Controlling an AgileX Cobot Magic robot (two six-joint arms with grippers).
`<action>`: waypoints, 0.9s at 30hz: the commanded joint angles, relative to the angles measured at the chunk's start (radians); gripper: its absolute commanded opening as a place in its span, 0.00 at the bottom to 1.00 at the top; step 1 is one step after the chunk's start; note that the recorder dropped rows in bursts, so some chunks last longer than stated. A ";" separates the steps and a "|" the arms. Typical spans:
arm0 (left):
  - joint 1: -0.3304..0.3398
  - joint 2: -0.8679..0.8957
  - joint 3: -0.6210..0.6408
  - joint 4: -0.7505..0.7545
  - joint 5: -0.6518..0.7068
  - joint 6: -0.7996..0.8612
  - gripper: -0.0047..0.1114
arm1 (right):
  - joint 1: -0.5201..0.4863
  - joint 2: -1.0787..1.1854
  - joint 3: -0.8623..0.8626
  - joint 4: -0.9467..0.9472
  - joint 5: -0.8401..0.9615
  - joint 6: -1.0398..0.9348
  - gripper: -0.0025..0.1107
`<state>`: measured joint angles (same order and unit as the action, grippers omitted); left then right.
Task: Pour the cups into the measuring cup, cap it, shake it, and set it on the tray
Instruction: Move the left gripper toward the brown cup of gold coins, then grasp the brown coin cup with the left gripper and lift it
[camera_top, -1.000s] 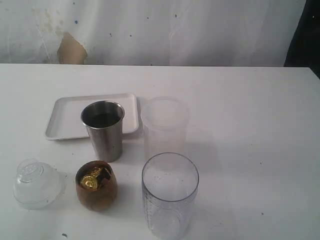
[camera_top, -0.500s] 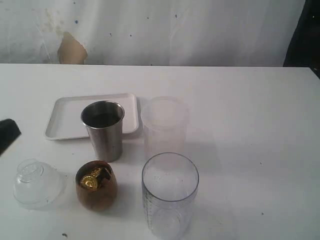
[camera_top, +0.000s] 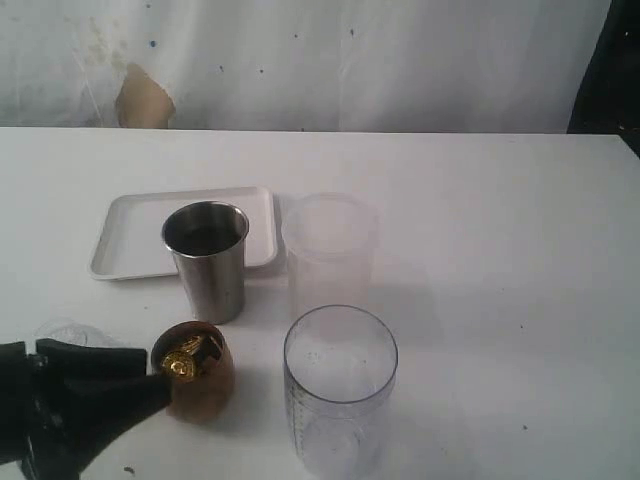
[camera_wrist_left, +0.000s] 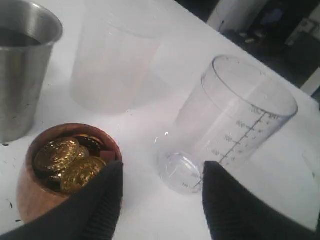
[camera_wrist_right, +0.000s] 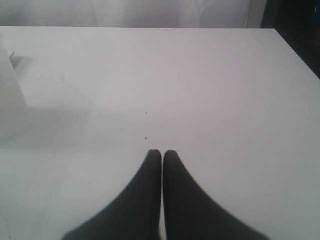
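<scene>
Surface: white table (camera_top: 500, 250), pale cloth backdrop.
Left gripper (camera_wrist_left: 162, 200): jaws wide apart, empty; arm low over the table, fingers roughly level.
Brown cup (camera_wrist_left: 30, 190): just beside one finger, contact unclear; gold coins (camera_wrist_left: 65, 160) inside.
Measuring cup (camera_wrist_left: 235, 125): just ahead of the other finger, uncapped.
Steel tumbler (camera_wrist_left: 20, 75): beyond the brown cup.
Tray (camera_top: 130, 235): farther off, behind the tumbler.
Right gripper (camera_wrist_right: 162, 160): fingers pressed together, holding nothing.

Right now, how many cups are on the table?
4: steel tumbler by the tray, brown cup in front of it, frosted tumbler beside it, clear measuring cup at the front.
</scene>
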<state>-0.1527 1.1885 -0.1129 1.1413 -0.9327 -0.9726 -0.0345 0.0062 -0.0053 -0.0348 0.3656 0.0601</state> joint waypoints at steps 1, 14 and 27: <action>-0.096 0.078 -0.005 -0.164 0.033 0.278 0.56 | 0.004 -0.006 0.005 -0.003 -0.015 0.006 0.03; -0.119 0.291 -0.006 -0.396 -0.117 0.640 0.86 | 0.004 -0.006 0.005 -0.003 -0.015 0.006 0.03; -0.119 0.546 -0.128 -0.423 -0.079 0.724 0.91 | 0.004 -0.006 0.005 -0.002 -0.015 0.006 0.03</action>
<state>-0.2675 1.6869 -0.2218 0.7258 -1.0255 -0.2545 -0.0345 0.0062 -0.0053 -0.0348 0.3656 0.0639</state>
